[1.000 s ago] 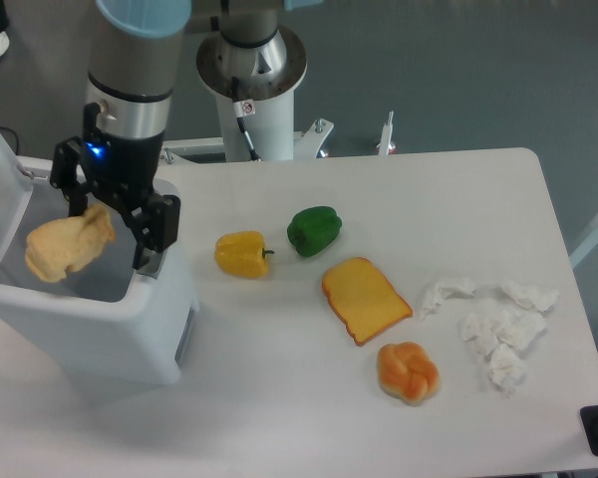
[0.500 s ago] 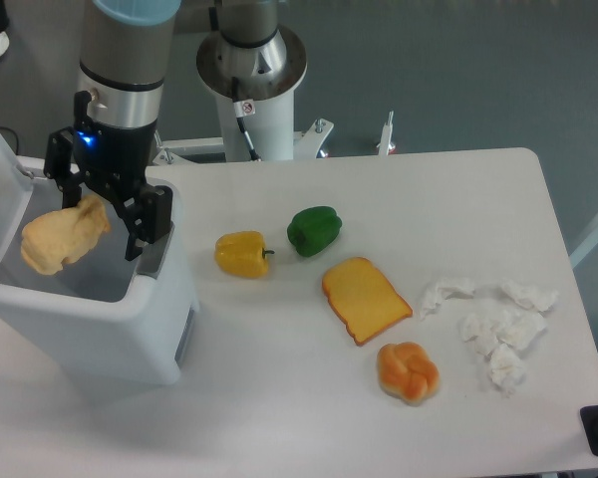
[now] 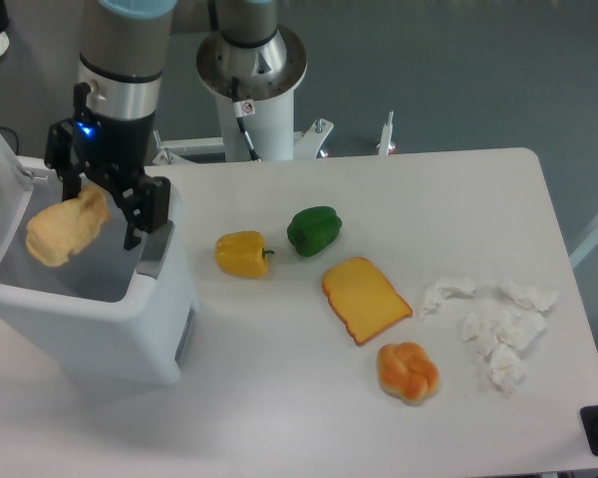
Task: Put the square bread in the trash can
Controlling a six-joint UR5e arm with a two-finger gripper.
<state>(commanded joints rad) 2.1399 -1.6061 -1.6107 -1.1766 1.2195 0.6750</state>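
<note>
Gripper [image 3: 98, 204]: clamped on pale lumpy piece [image 3: 67, 227], lifted slightly since a second ago above open trash can [image 3: 110, 324]; square bread [image 3: 366, 299] untouched on table [image 3: 279, 398], task unstarted.

Count: 1 square bread [image 3: 366, 299], 1 knotted bun [image 3: 408, 371], 1 pale lumpy piece [image 3: 66, 228], 2 peppers – 1 yellow pepper [image 3: 242, 254], 1 green pepper [image 3: 313, 230]. 1 trash can [image 3: 100, 319]. Approx 4 tissue wads [image 3: 493, 324].

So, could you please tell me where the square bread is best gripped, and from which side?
Probably from above, the tool closing across the two long crust edges of the square bread. It lies flat on the table, so only the thin edges offer purchase; the bun crowds its near corner.
</note>
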